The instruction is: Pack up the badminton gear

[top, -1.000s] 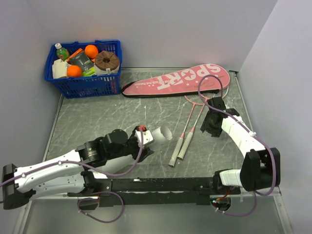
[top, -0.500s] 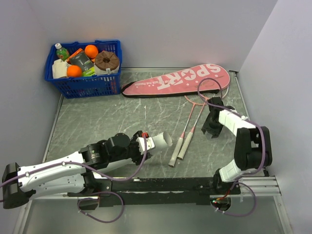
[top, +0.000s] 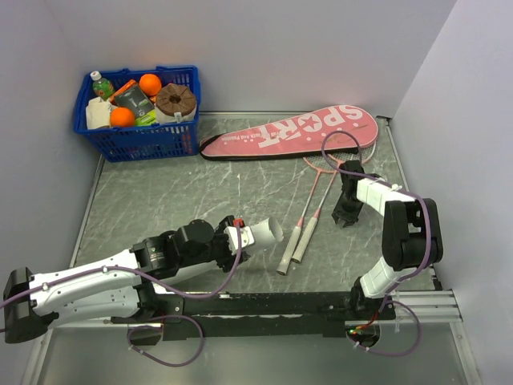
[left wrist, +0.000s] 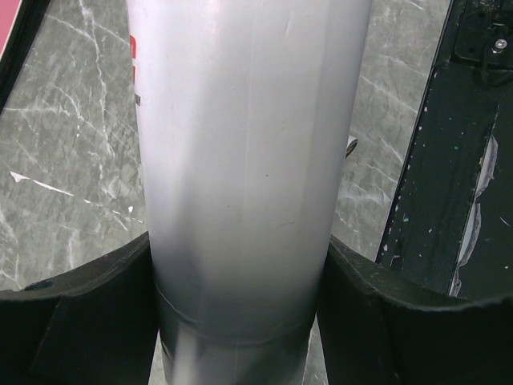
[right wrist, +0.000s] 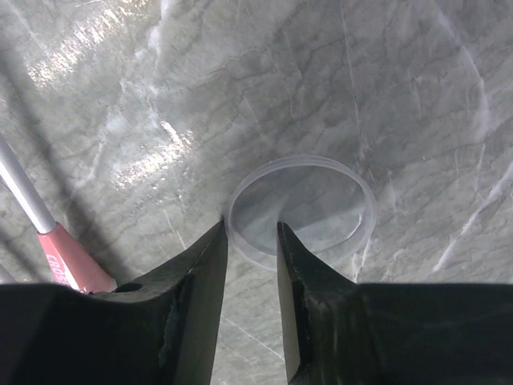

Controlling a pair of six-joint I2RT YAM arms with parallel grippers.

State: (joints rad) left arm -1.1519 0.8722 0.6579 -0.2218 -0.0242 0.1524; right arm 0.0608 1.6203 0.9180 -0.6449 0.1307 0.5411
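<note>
My left gripper (top: 237,237) is shut on a long white tube (top: 262,233), held low over the table with its open end pointing right. In the left wrist view the tube (left wrist: 240,160) fills the gap between the fingers of the left gripper (left wrist: 240,321). My right gripper (top: 346,218) points down at the table, right of two thin rackets (top: 317,210). In the right wrist view its narrowly open jaws (right wrist: 252,228) straddle the rim of a clear round lid (right wrist: 353,180) lying flat. The pink "SPORT" case (top: 296,128) lies at the back. No shuttlecocks show.
A blue basket (top: 136,138) of oranges and bottles stands at the back left. The rackets' white handles (top: 293,249) point toward the near edge. A racket shaft with a pink collar (right wrist: 68,261) lies just left of the right fingers. Walls stand close on three sides.
The left arm lowered the tube slightly. The right arm folded tighter and its gripper came down over the clear lid.
</note>
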